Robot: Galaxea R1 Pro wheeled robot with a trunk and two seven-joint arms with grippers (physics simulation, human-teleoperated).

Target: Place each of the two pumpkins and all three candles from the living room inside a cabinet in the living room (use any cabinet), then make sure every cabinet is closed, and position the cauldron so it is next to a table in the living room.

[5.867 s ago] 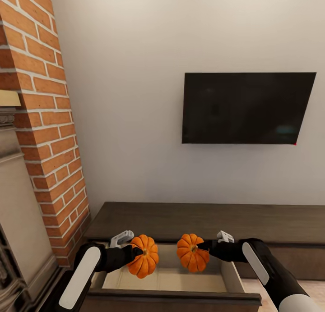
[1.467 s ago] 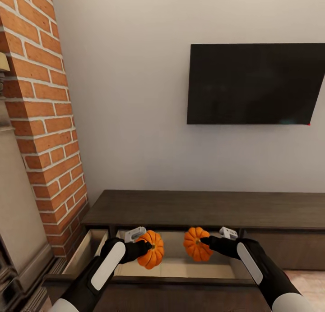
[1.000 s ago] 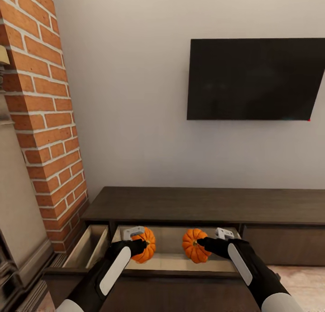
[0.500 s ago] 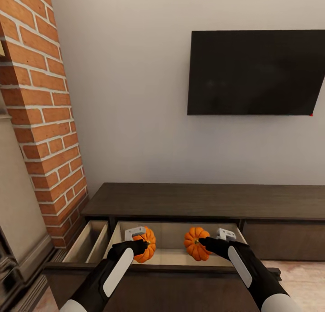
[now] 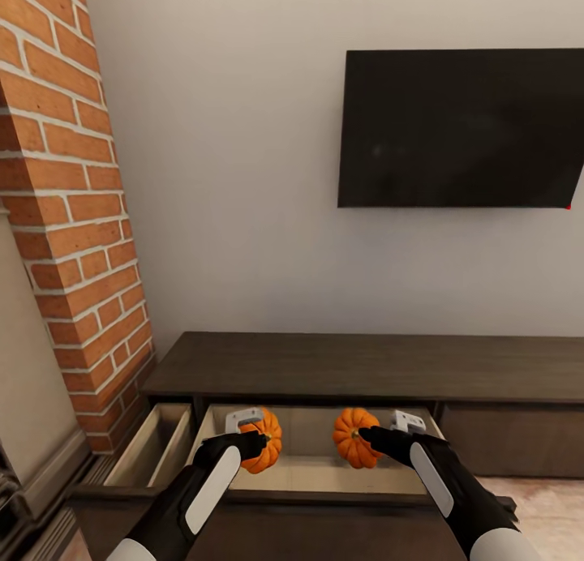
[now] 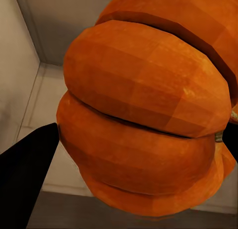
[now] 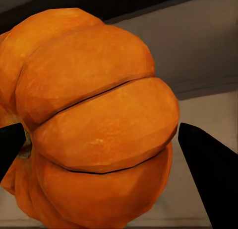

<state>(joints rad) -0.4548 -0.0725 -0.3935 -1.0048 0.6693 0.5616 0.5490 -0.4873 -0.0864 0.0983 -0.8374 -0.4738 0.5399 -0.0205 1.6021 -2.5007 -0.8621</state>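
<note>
Two orange ribbed pumpkins hang inside the open middle drawer of the long dark-brown cabinet (image 5: 365, 366). My left gripper (image 5: 258, 441) is shut on the left pumpkin (image 5: 266, 440), which looms close in the left wrist view (image 6: 148, 114) between the black fingertips (image 6: 27, 162). On the right pumpkin (image 5: 355, 438) my right gripper (image 5: 365, 436) is shut; the right wrist view has this pumpkin (image 7: 94, 124) in close-up with a dark finger (image 7: 213, 174) at its side. Both pumpkins are held a little above the pale drawer floor (image 5: 316, 472). Candles and cauldron are out of view.
A second, narrower drawer (image 5: 150, 447) stands open to the left of the wide one. A brick column (image 5: 73, 220) rises at the left beside a pale fireplace surround. A black television (image 5: 462, 127) hangs on the wall above the cabinet. The drawer front (image 5: 308, 512) projects toward me.
Over the last seconds both pumpkins have sunk lower into the open drawer. The head view has tilted and shifted, so the television sits higher in the picture. Both grips are unchanged.
</note>
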